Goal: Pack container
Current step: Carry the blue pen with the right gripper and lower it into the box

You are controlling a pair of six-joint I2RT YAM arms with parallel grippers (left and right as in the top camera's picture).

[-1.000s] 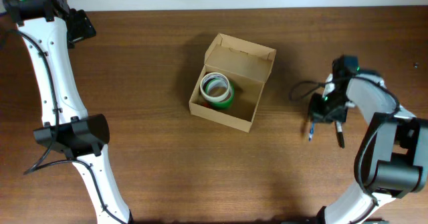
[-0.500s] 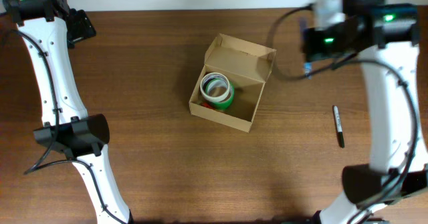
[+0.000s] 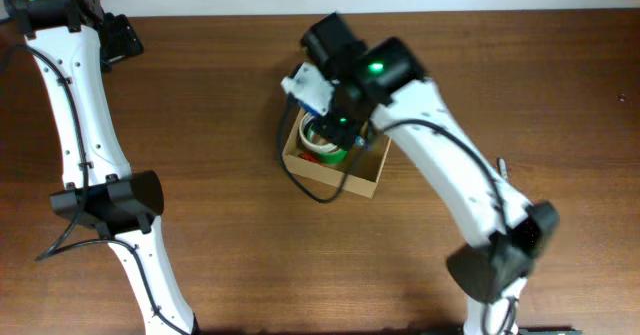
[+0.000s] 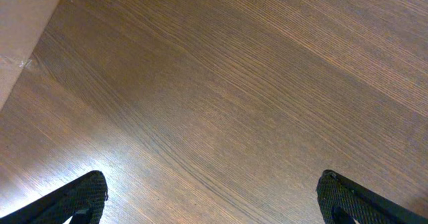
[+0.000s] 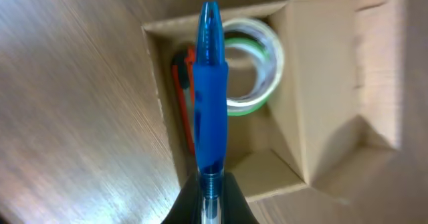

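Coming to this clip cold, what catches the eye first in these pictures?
A blue pen, clamped in the right gripper, is held level above the open cardboard box at mid-table. Stacked tape rolls and a red-orange thing lie inside it. The right arm stretches across the table to the box.

I count one box (image 3: 360,183) on the desk (image 3: 220,125). Inside it I count two rolls of tape, one clear roll (image 5: 271,50) on one green roll (image 5: 244,105), and one red-orange thing (image 5: 180,93) I cannot identify. There is one blue pen (image 5: 209,83), pinched in my right end effector (image 5: 212,194). With the left end effector (image 4: 210,207), spread wide, that makes two.
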